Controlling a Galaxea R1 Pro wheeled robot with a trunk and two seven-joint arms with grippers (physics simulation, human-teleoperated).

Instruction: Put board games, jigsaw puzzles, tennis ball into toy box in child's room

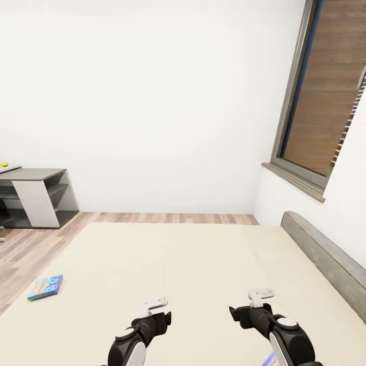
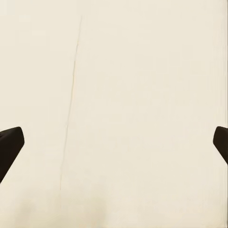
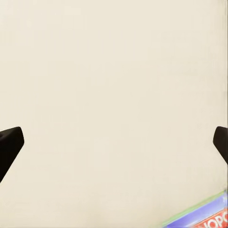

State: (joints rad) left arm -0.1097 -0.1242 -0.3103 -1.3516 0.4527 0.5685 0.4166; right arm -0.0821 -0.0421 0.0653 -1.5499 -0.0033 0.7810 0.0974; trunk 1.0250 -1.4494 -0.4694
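1. Both arms hang over the wide cream-beige bed point(image 1: 203, 274), and each tool is spread wide with nothing between its fingers: the left tool point(image 2: 114, 142) and the right tool point(image 3: 114, 142) each show dark fingertips at the far edges of their wrist views, with bare cover between them. A descent from here would only press into fabric.

2. The light blue cartoon-printed board game box point(image 1: 46, 286) lies flat near the bed's left edge, well apart from the left tool. Reaching for it without turning the base risks overextending the arm, and a nudge could slide the box off onto the wood-plank floor point(image 1: 30, 249).

3. A second box, its green-edged blue and red printed corner point(image 3: 202, 216) showing in the right wrist view, sits just beside the right tool and very close to the robot's body; in the head view only a sliver shows point(image 1: 270, 359). The likely trouble is that the arm itself hides it, so the grasp would be lined up half blind.

4. Both boxes are thin and lie flush on a soft cover, so I judge that fingers may skid over the lid or snag fabric instead of getting under an edge.

5. The small yellow-green tennis ball point(image 1: 4, 164) rests on the pale grey-topped counter point(image 1: 30, 174) far to the left. A careless bump of the counter could set it rolling.
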